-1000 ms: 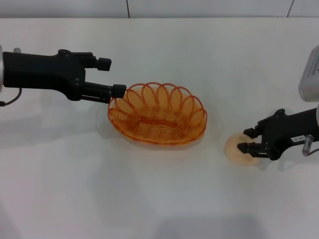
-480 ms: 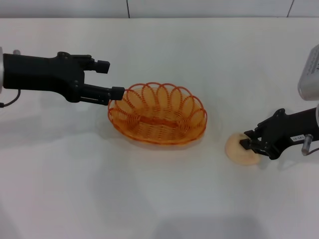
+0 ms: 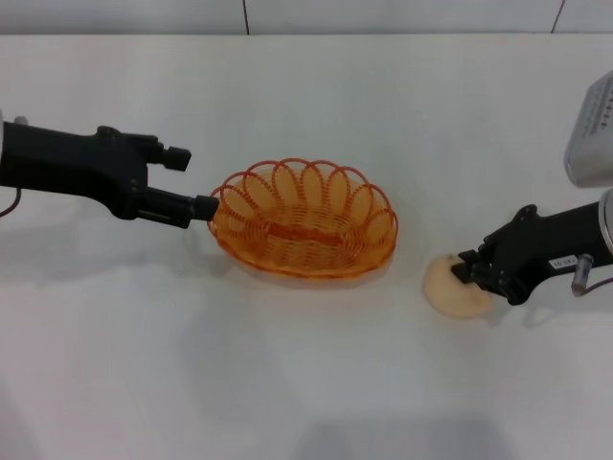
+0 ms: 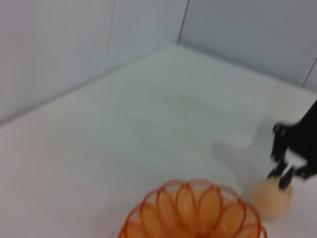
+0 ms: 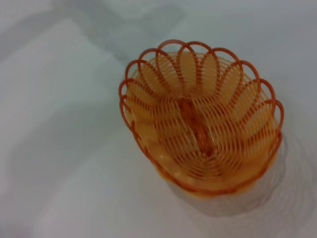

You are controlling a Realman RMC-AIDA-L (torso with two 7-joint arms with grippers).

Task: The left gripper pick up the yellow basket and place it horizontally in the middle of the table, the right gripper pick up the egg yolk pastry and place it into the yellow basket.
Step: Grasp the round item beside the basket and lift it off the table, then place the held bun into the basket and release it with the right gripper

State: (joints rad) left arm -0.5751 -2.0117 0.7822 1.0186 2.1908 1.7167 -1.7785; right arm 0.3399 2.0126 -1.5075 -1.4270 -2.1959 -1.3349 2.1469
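The yellow basket (image 3: 302,220) stands lengthwise across the middle of the white table (image 3: 306,383). It shows nothing inside in the right wrist view (image 5: 200,114). My left gripper (image 3: 192,182) is open just off the basket's left end, its lower fingertip close to the rim. To the right of the basket, the egg yolk pastry (image 3: 450,286) lies low over the table with my right gripper (image 3: 466,273) shut on its right side. The left wrist view shows the basket rim (image 4: 193,213), the pastry (image 4: 271,198) and the right gripper (image 4: 280,178) on it.
A grey wall (image 3: 306,14) runs along the table's far edge. The silver-white upper segment of my right arm (image 3: 594,125) hangs over the right edge. Bare tabletop lies in front of the basket and behind it.
The right gripper went from open around the pastry to shut on it and shifted it slightly left. The left gripper drew back to the left, away from the basket's rim.
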